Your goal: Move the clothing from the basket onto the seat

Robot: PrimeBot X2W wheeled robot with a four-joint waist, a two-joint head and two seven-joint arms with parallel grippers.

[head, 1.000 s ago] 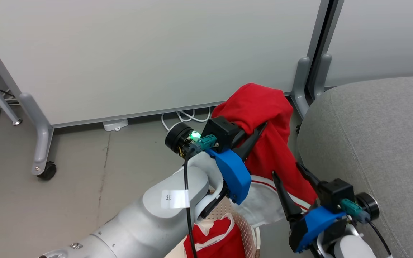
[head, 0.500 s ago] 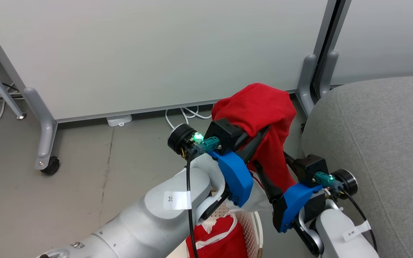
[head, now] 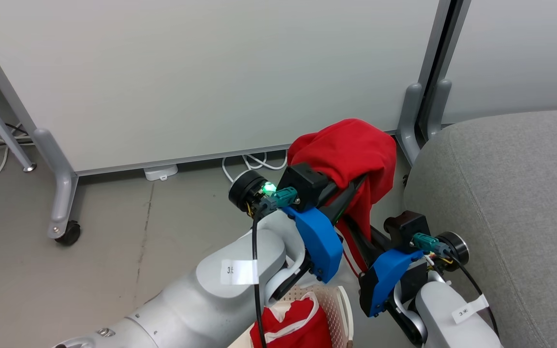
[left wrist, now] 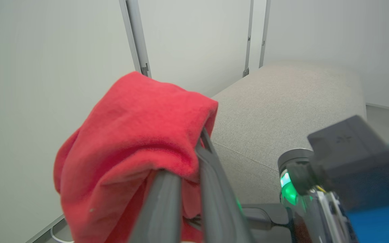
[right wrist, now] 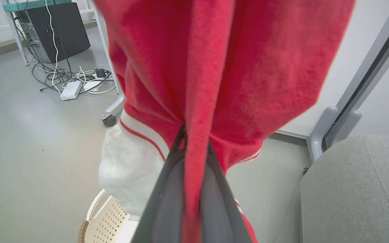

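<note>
A red garment (head: 351,150) with white trim hangs in the air over the basket (head: 339,304), left of the grey seat (head: 501,193). My left gripper (head: 356,182) is shut on the garment's top fold, which drapes over its fingers (left wrist: 211,189). Lower down, my right gripper (head: 354,231) is shut on a hanging strip of the same garment (right wrist: 231,67), pinched between its fingers (right wrist: 167,206). A second red garment (head: 293,328) lies in the basket (right wrist: 106,216). The white trim (right wrist: 127,162) dangles above the basket's rim.
Pale partition panels stand behind, on grey legs with a caster (head: 68,232). White cables (head: 249,162) and a small white box (head: 161,171) lie at the panel's foot. A black computer case (right wrist: 59,30) and a power strip (right wrist: 71,91) sit further off on the grey floor.
My right gripper, open a second ago, has moved leftward and shut on the garment's hanging part. The left gripper holds its grip. The camera has shifted slightly.
</note>
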